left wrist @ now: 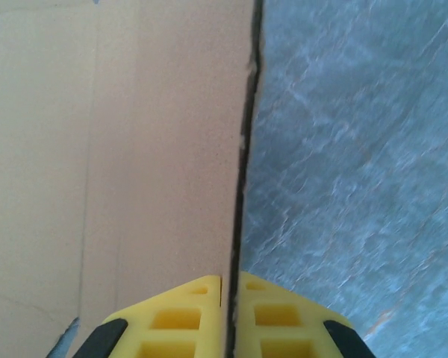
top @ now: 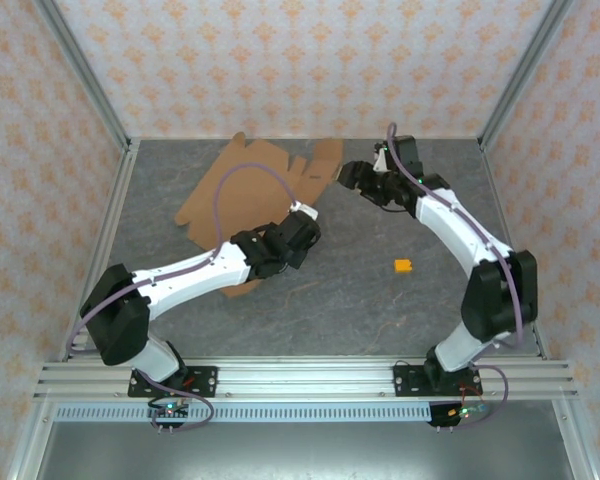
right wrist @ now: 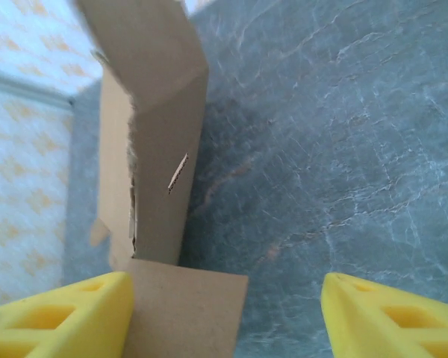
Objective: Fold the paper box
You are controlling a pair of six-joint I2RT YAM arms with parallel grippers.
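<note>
**Left claw** (left wrist: 230,291): yellow fingers shut tight on the cut edge of the plain brown die-cut cardboard sheet, the paper box (left wrist: 119,164). The board is pinched between them. Judged purpose: to anchor or raise that panel so a crease can be worked.

**Right claw** (right wrist: 225,298): jaws wide, holding nothing. A square flap (right wrist: 183,309) of the same sheet sits in the gap, just beside its left finger; whether they touch cannot be told. Ahead of it a longer flap stands raised and bent. Judged purpose: placed to take or push a flap inward.

**Paper box, location**: far-left part of the grey stone-patterned table (top: 380,310). It is largely flat and unfolded. Its near corner lies under the left arm, and its right-hand flaps reach toward the right claw.

**Small orange block** (top: 403,265): on the table, well apart from the sheet, in front of the right arm. It has no part in the fold.

**Edges and room**: the sheet's far edge lies near the patterned back wall (top: 310,60), so there is little margin there. Bare table lies open at centre, near side and right, so folds look easiest brought that way.
</note>
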